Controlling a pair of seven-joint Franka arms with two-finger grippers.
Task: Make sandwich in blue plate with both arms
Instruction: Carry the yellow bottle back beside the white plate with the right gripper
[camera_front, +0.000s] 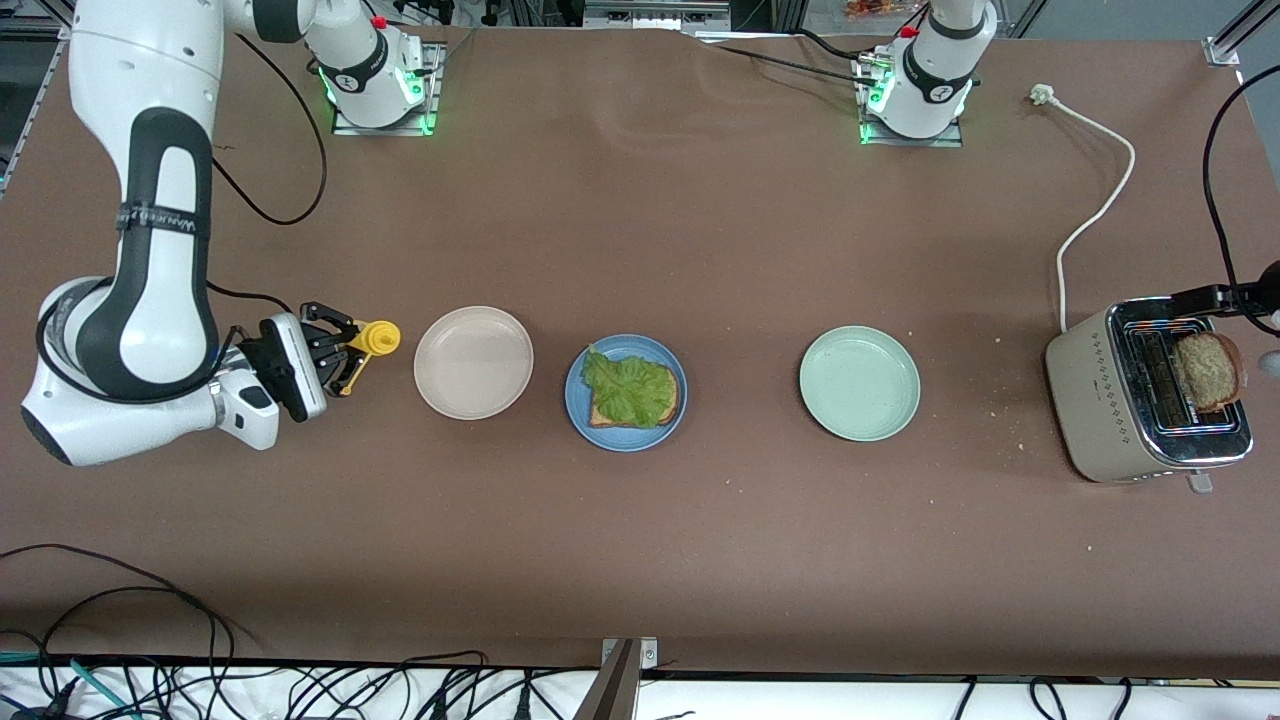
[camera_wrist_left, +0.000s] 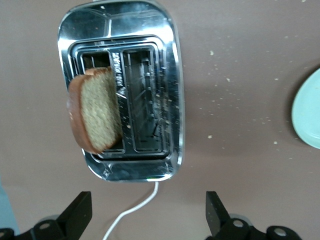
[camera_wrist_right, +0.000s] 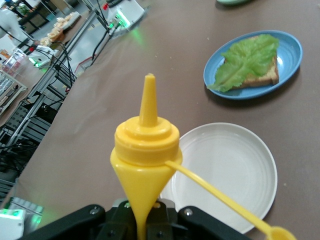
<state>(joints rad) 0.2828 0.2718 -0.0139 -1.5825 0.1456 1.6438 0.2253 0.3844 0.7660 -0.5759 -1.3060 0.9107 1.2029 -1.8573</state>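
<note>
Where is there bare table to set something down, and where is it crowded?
Bare stretches: between the blue plate and the green plate, between the green plate and the toaster, and the wide strip nearer the camera than all three plates. Crowded: the right end effector holding the yellow bottle close beside the beige plate.

Three plates sit in a row across the middle of the table (camera_front: 700, 560). The blue plate (camera_front: 577, 392) is between the other two and holds a slice of bread (camera_front: 668, 410) with a lettuce leaf (camera_front: 630, 388) on it. The beige plate (camera_front: 473, 362) lies toward the right arm's end, the pale green plate (camera_front: 859, 383) toward the left arm's end. The right gripper (camera_front: 345, 358) holds a squeeze bottle (camera_front: 375, 340) just beside the beige plate. A toaster (camera_front: 1110, 400) stands at the left arm's end with a slice of toast (camera_front: 1208, 370) in one slot, and the left gripper (camera_wrist_left: 149, 214) is over it.
</note>
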